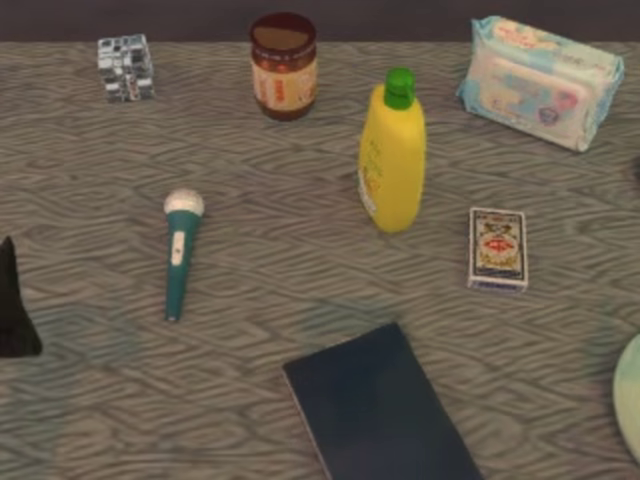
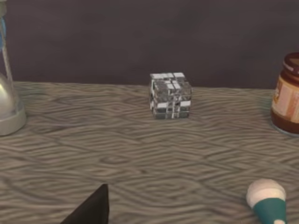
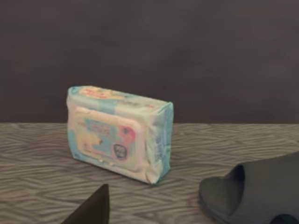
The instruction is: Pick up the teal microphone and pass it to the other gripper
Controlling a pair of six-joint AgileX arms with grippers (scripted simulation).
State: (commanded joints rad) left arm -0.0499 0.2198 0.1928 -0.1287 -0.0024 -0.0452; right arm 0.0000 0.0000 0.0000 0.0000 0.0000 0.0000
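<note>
The teal microphone [image 1: 180,255] lies flat on the table's left half, its white head toward the far edge and its thin end toward the near edge. In the left wrist view only its head [image 2: 267,199] shows, low in the corner. My left gripper [image 1: 14,300] is a black tip at the table's left edge, well to the left of the microphone and not touching it; the same tip [image 2: 93,211] shows in its wrist view. My right gripper [image 3: 93,210] shows only as a black tip in its own wrist view, facing the wipes pack [image 3: 119,133].
A mirrored cube [image 1: 126,67], a brown jar [image 1: 284,66], a yellow bottle [image 1: 392,150] with a green cap and a wipes pack [image 1: 540,80] stand along the back. A card box [image 1: 498,249] and dark blue book [image 1: 380,410] lie nearer. A grey slipper [image 3: 252,191] sits at the right.
</note>
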